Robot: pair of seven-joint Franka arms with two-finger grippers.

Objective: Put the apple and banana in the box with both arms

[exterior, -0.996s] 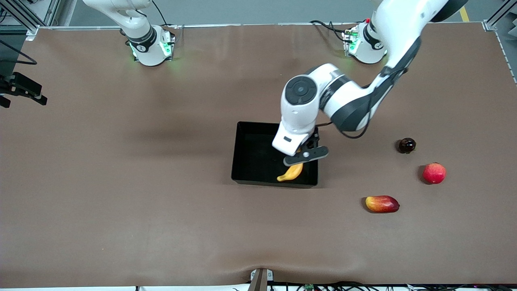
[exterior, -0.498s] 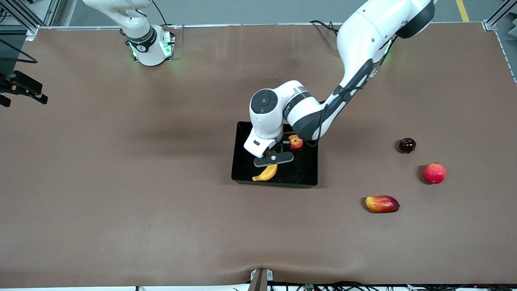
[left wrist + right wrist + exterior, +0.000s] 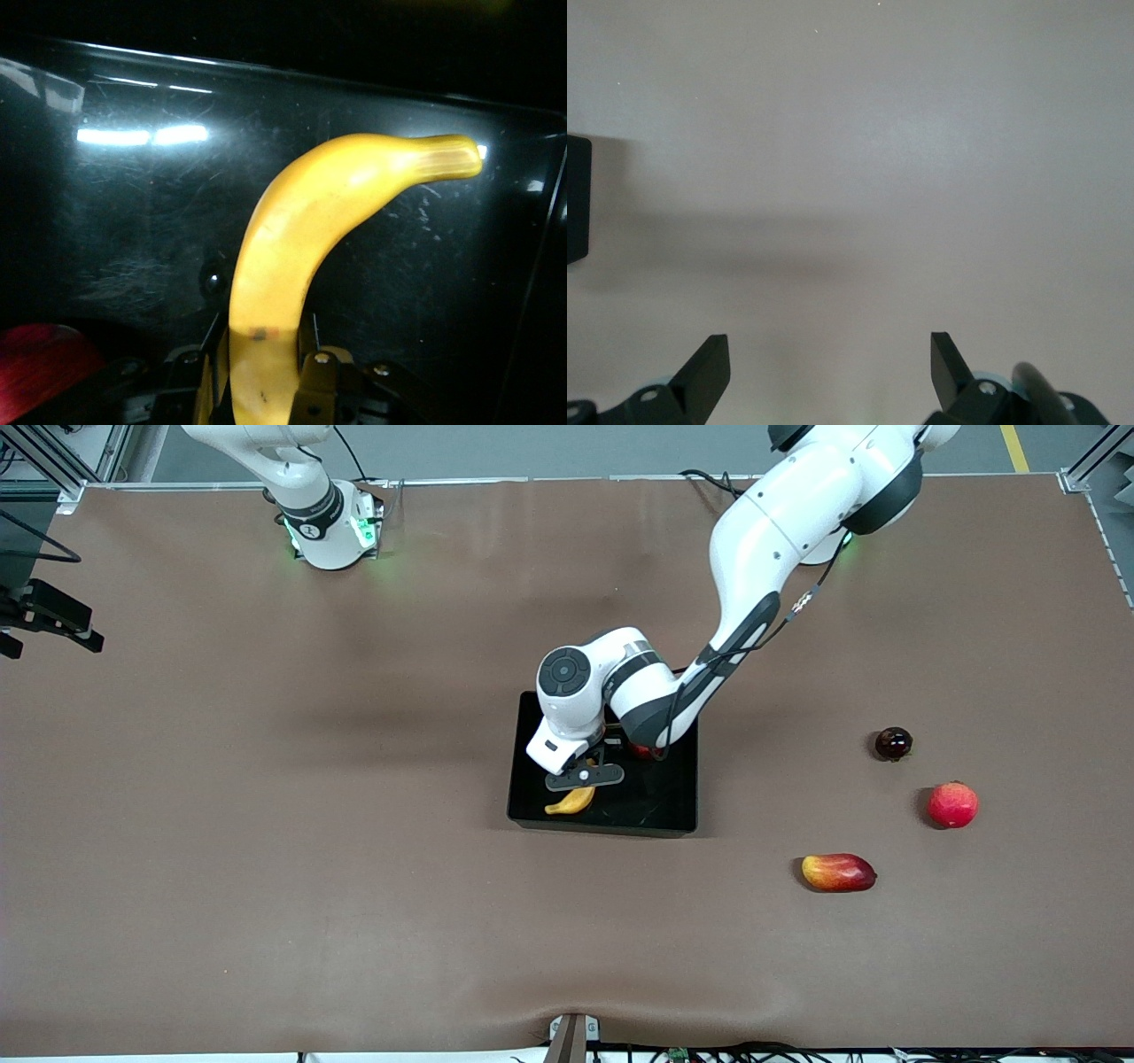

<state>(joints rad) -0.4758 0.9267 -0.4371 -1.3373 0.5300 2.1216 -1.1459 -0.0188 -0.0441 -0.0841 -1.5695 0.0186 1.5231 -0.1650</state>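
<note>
My left gripper [image 3: 580, 782] is shut on the yellow banana [image 3: 573, 802] and holds it low inside the black box [image 3: 602, 825], over the part of the box nearest the front camera. In the left wrist view the banana [image 3: 301, 230] curves out from between my left gripper's [image 3: 261, 354] fingers over the glossy box floor [image 3: 133, 221]. The red apple [image 3: 40, 367] lies in the box beside the gripper. In the front view only a sliver of the apple [image 3: 640, 751] shows under the left arm. My right gripper [image 3: 830, 354] is open and empty over bare table.
Three fruits lie toward the left arm's end of the table: a dark round fruit [image 3: 893, 743], a red-pink round fruit [image 3: 952, 804] and a red-yellow mango-like fruit [image 3: 838, 872]. My right gripper hangs high over the table by the right arm's end.
My left gripper has carried the banana across the box toward the right arm's end and lower. The left arm's forearm now hides most of the apple. The right arm has not moved.
</note>
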